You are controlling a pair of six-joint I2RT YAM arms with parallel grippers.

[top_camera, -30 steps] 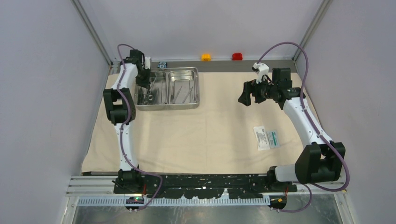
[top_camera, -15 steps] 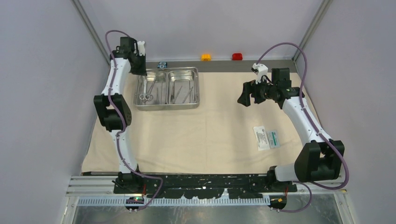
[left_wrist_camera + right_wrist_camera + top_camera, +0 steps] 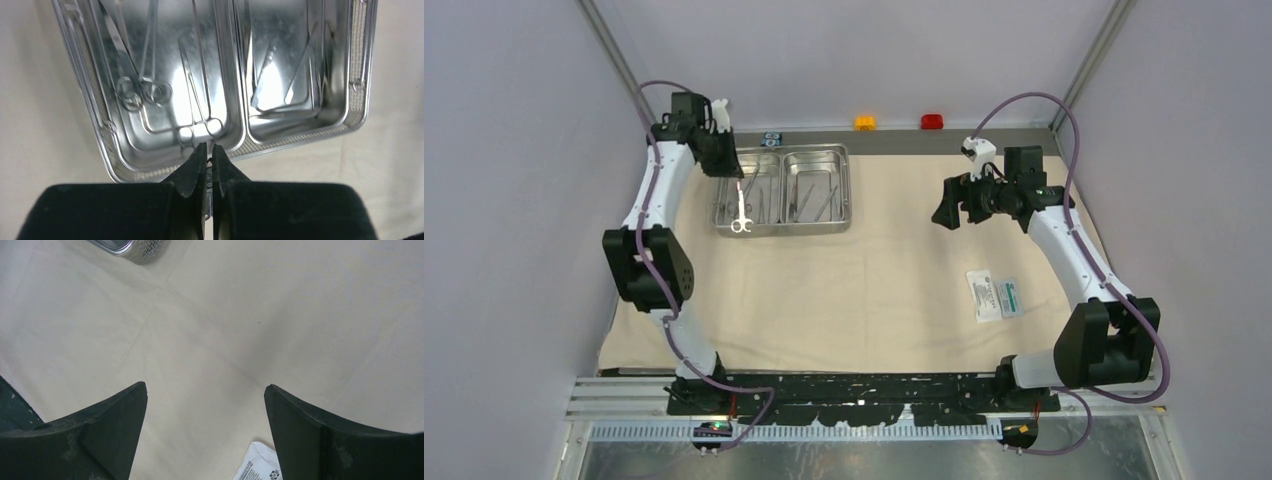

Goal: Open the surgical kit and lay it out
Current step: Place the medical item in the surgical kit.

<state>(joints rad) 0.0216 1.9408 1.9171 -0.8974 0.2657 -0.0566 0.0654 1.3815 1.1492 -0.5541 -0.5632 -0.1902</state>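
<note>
left pincer [image 3: 209,151]: clamped on forceps [image 3: 741,208] over tray [image 3: 796,231] | right pincer [image 3: 205,399]: wide apart above cloth [image 3: 260,315]

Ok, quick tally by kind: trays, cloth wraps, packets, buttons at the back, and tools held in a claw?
Steel tray: 1
Beige cloth wrap: 1
Packets: 2, white packet and white-and-green packet
Buttons: 2, orange button and red button
Ring-handled tool in the left claw: 1
Total: 7
</note>
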